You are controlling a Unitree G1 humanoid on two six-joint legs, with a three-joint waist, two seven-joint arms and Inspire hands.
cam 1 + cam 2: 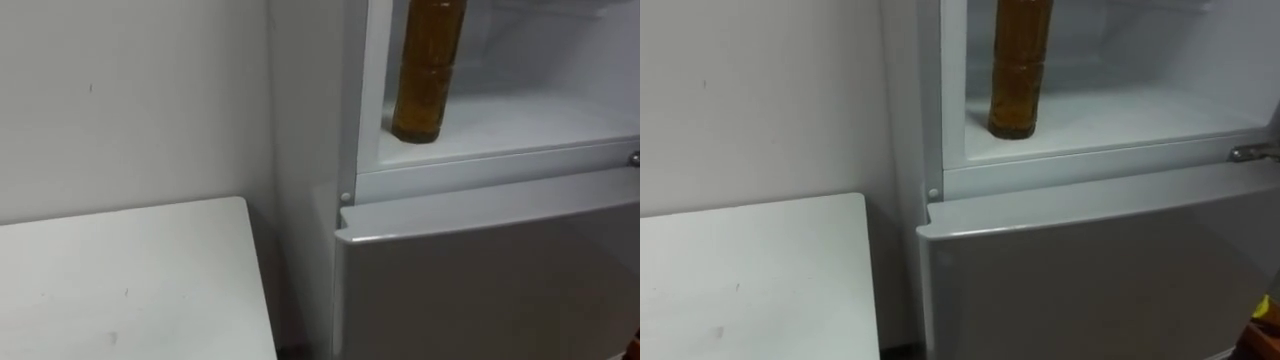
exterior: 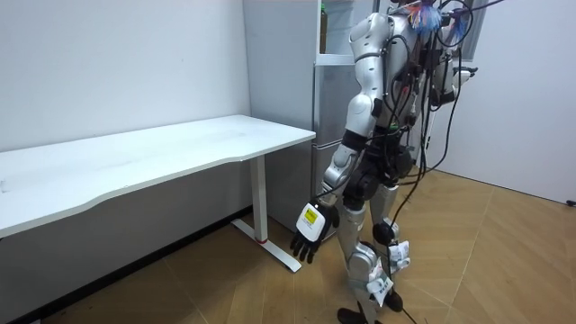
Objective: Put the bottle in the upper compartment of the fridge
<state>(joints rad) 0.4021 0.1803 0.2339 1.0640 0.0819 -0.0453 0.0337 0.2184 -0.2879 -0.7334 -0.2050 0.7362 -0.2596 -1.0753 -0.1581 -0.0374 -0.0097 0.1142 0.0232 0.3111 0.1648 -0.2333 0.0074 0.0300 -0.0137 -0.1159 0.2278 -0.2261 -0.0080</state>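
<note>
Across the right half of the eye views stands the fridge (image 1: 305,120), pale and tall against the wall (image 1: 130,100). Its upper compartment (image 1: 520,115) is open to us and the lower door (image 1: 480,270) is shut beneath it. Lower left of the frame, the white table (image 1: 130,280) sits just beside the fridge's flank.

And there it is, top centre: the bottle (image 1: 428,70), upright on the compartment's floor near the front left corner, its cap cut off by the frame's top edge. So the bottle looks home already (job done bar the door, I'd say).

Amber liquid fills what we see of it, so I'd judge it fairly heavy for its size and a touch tippy on that narrow base. The plastic looks ribbed and stiff enough, though the smooth walls could slip. If it needs shifting, the ribbed waist is the spot, with fingers wrapped round from the side, not the neck.

Over to the room view: the robot stands facing the fridge, with the table off to the room view's left. The left hand (image 2: 310,236) hangs low beside the thigh at lower centre, arm down along its side. Its fingers are loose and a little apart, holding nothing, well away from the bottle.
</note>
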